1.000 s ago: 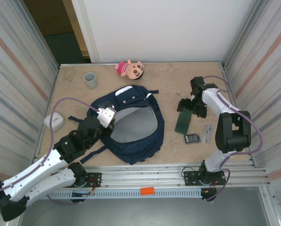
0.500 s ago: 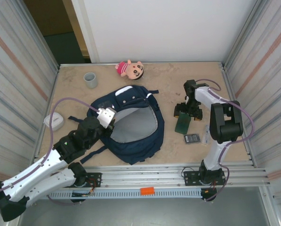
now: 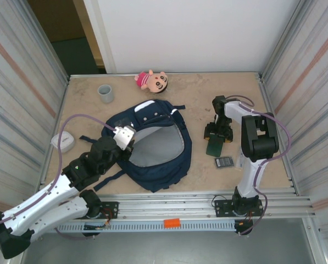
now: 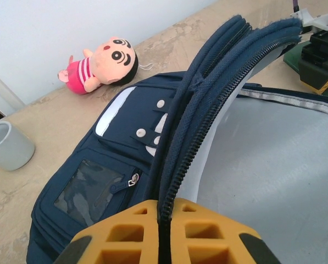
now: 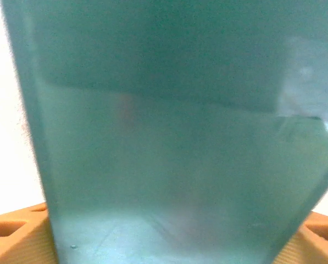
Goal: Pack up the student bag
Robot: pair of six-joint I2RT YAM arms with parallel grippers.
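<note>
The step in hand is judged to be the pick-up of the first item for packing, w/ the bag held open meanwhile.

The student bag is laid flat approx. mid-bench, front pockets towards the far wall and grey lining exposed through the unzipped mouth. The zip edge on its left side is clamped by the left pincer, pads shut tight on the fabric, and the rim is lifted so that the opening is kept wide.

To the right of the bag, well apart from it, a green book is lain on the bench. The right pincer is set down over the book's far end. In the right wrist view the book is seen between the orange fingertips, i.e. the jaws are astride it. Whether the pads already press on it cannot be told.

A calculator is placed just beside the book's near end. A plush doll and a grey cup are left near the far edge, and a small white case near the left wall. None of these is in the bag, so the task is reckoned at an early stage.

Next move, as judged: the grip on the book must be made firm before any lift is tried, since a thin flat item may be slid or tipped out. The book must then be raised clear of the calculator, carried left over the bag rim and lowered into the grey-lined mouth. The left hold should be kept meanwhile, else the opening may be lost.
</note>
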